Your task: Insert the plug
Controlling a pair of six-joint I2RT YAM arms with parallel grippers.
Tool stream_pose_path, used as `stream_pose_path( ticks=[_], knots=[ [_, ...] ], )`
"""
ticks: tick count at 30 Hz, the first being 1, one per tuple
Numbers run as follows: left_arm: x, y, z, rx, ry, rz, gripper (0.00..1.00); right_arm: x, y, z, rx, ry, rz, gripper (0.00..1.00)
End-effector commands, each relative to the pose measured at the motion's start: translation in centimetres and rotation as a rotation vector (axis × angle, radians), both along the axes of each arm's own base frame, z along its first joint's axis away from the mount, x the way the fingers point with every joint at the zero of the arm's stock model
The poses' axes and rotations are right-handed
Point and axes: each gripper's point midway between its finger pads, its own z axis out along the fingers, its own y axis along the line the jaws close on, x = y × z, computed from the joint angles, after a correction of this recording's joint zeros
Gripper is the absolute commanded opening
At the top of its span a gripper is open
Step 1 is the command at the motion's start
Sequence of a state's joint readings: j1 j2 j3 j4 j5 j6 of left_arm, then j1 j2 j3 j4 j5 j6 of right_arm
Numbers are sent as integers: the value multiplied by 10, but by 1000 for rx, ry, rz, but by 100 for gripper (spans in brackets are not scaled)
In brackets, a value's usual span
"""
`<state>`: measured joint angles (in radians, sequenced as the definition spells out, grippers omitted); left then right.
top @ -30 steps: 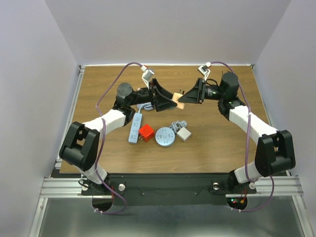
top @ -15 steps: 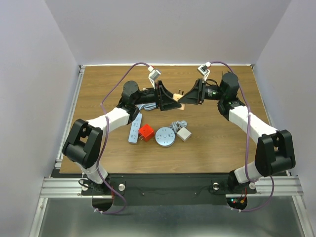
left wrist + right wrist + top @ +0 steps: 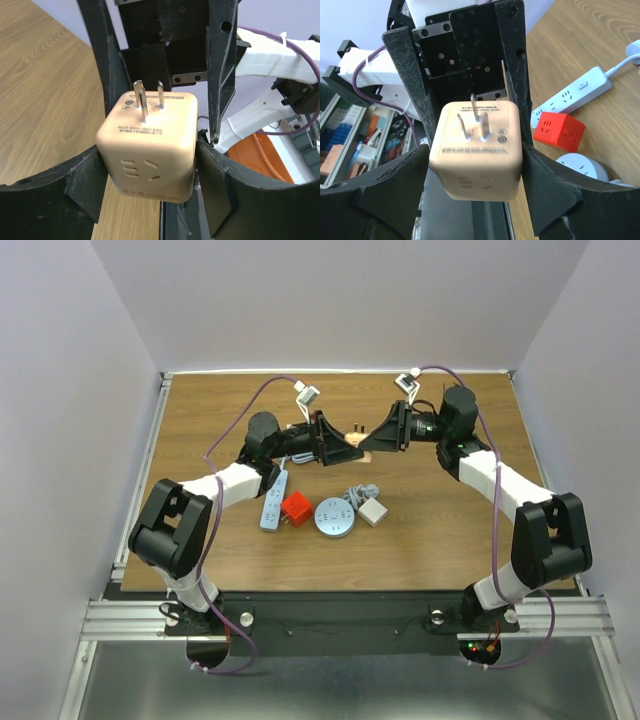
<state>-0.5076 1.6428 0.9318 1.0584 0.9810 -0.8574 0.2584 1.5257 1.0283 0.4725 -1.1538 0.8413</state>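
The plug (image 3: 354,442) is a beige cube adapter with three metal prongs, held in the air above the table's far middle between the two arms. My left gripper (image 3: 340,445) is shut on it, and in the left wrist view both pads press the cube (image 3: 150,145). My right gripper (image 3: 372,440) faces it from the other side. Its fingers flank the plug (image 3: 477,150) and stand slightly wider than it, open. The white power strip (image 3: 273,498) lies flat on the table below and to the left.
A red cube socket (image 3: 295,508), a round grey socket (image 3: 333,517) and a small white adapter with a coiled cable (image 3: 372,510) lie beside the strip. The strip (image 3: 570,95) and red cube (image 3: 559,131) also show in the right wrist view.
My left gripper closed on the plug. My right gripper's jaws then widened off the plug. My left gripper sank slightly.
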Motion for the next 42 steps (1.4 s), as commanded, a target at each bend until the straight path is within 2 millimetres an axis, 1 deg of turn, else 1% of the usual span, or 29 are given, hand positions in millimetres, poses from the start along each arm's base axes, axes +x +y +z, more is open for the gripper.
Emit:
stream_pose_path(
  ticks=[1, 6, 7, 9, 10, 11, 12, 14, 15, 16, 17, 18, 19, 20, 22, 23, 24, 25, 27, 28, 29, 31, 33, 34, 36, 37, 38, 40, 42],
  knots=[
    [-20, 8, 10, -23, 1, -77, 0, 51, -33, 28, 7, -187, -227, 79],
    [-18, 8, 12, -30, -6, -76, 0, 58, -45, 28, -24, -213, -279, 82],
    [-18, 9, 13, -34, -11, -74, 0, 63, -47, 28, -39, -218, -310, 82],
    [-14, 9, 16, -44, 0, -64, 0, 66, -52, 21, -88, -225, -347, 82],
    [-12, 9, 18, -49, 6, -56, 0, 66, -53, 20, -100, -230, -356, 82],
    [-8, 8, 20, -59, 21, -40, 0, 63, -55, 12, -110, -223, -365, 82],
    [-5, 7, 21, -66, 49, -38, 0, 58, -56, 17, -113, -257, -376, 82],
    [-1, 5, 26, -89, 65, -26, 0, 56, -61, 13, -136, -270, -419, 82],
    [3, 4, 25, -93, 80, -16, 0, 53, -63, 7, -153, -287, -430, 82],
    [12, 4, 24, -98, 120, 25, 0, 48, -66, 14, -155, -317, -461, 82],
    [18, 3, 21, -92, 153, 53, 0, 44, -67, 17, -163, -352, -469, 82],
    [27, 1, 15, -81, 183, 84, 0, 39, -68, 10, -174, -352, -480, 82],
    [36, 0, 1, -46, 257, 124, 0, 37, -67, 10, -181, -368, -492, 82],
    [49, 2, -4, -56, 302, 199, 0, 30, -66, 17, -185, -416, -512, 82],
    [59, 3, -12, -66, 364, 244, 0, 24, -61, 10, -204, -429, -529, 81],
    [66, 3, -14, -82, 399, 277, 0, 21, -51, 6, -237, -450, -538, 82],
    [68, 3, -15, -88, 418, 291, 0, 19, -43, 2, -255, -458, -539, 82],
    [73, 4, -14, -102, 428, 325, 0, 15, -30, -4, -285, -458, -558, 81],
    [77, 7, -12, -101, 445, 368, 0, 13, -18, -10, -320, -480, -577, 81],
    [80, 8, -11, -102, 448, 389, 0, 19, -21, -13, -349, -474, -641, 81],
    [85, 12, -10, -108, 451, 430, 0, 16, -13, -16, -357, -472, -643, 81],
    [89, 17, -7, -110, 461, 475, 0, 20, -10, -23, -390, -458, -709, 81],
    [90, 17, -4, -109, 469, 487, 0, 24, -8, -26, -407, -452, -749, 81],
    [90, 17, -4, -114, 490, 488, 0, 26, -5, -32, -424, -448, -758, 81],
    [89, 19, -4, -123, 508, 496, 0, 32, -6, -34, -442, -442, -824, 80],
    [88, 19, -3, -125, 514, 494, 0, 35, -6, -35, -449, -442, -838, 80],
    [87, 18, -3, -127, 520, 493, 0, 41, -7, -42, -476, -428, -866, 80],
    [84, 18, 0, -134, 521, 491, 0, 51, -11, -49, -512, -418, -910, 79],
    [81, 19, 3, -138, 517, 488, 0, 56, -15, -52, -531, -413, -947, 79]
  ],
)
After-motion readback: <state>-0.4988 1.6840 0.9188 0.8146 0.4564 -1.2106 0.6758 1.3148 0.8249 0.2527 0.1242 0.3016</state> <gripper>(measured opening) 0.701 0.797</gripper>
